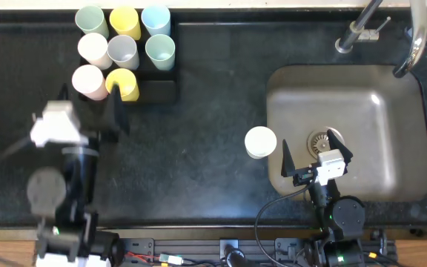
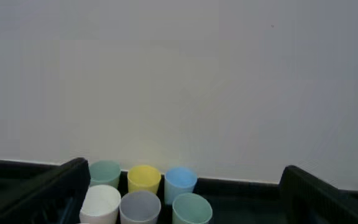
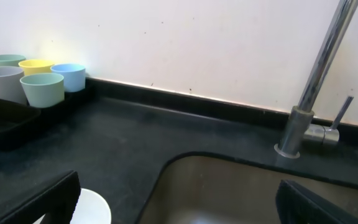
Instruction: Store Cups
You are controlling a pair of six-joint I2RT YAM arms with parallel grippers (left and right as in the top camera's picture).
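**Eight cups in the tray, one white cup alone by the sink, both claws released.**

The tray (image 1: pixel 161 90) sits at the far left of the dark surface (image 1: pixel 199 148) and holds the stored cups (image 1: pixel 122 50) in three rows. Green, yellow and blue stand nearest the wall, then white, grey and green, then pink and a second yellow. The left claw (image 1: pixel 89 100) hangs at the near side of the tray with its fingers wide apart and grasps nothing. The single white cup (image 1: pixel 260 142) stands on the surface just beside the left rim of the sink (image 1: pixel 391 111), well apart from the tray. The right claw (image 1: pixel 309 142) is over the left part of the sink, near this cup. Its fingers are spread with nothing between them. The faucet (image 1: pixel 362 22) rises at the far rim of the sink.
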